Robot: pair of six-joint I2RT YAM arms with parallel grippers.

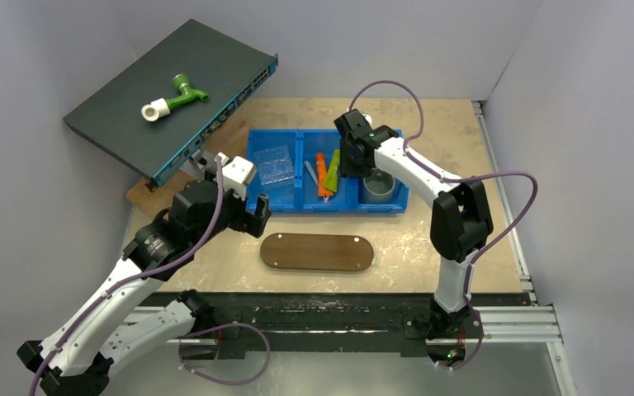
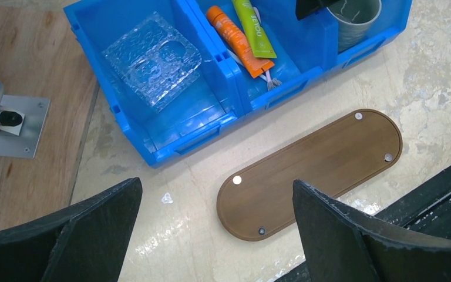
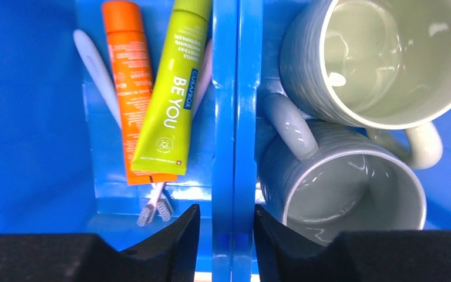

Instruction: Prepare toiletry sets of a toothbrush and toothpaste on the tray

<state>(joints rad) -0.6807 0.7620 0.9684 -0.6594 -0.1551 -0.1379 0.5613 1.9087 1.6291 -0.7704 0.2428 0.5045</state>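
Observation:
The orange tube (image 3: 128,88) and the lime-green tube (image 3: 173,94) lie crossed in the middle compartment of the blue bin (image 3: 233,117). They lie over a pale toothbrush (image 3: 97,70) and a pink toothbrush (image 3: 204,70), whose bristle heads poke out below the tubes. My right gripper (image 3: 226,214) straddles the bin's divider wall, open, with a small gap at one finger and nothing held. The dark-brown oval tray (image 1: 318,252) lies bare in front of the bin. My left gripper (image 2: 217,188) hangs wide open above the tray's (image 2: 311,170) left end.
Two grey mugs (image 3: 387,59) (image 3: 352,188) fill the bin's right compartment, and a clear plastic packet (image 2: 152,59) lies in the left one. A wooden board (image 2: 29,164) holds a metal bracket (image 2: 6,117). A dark box (image 1: 173,91) with a green pipe fitting (image 1: 173,97) leans at back left.

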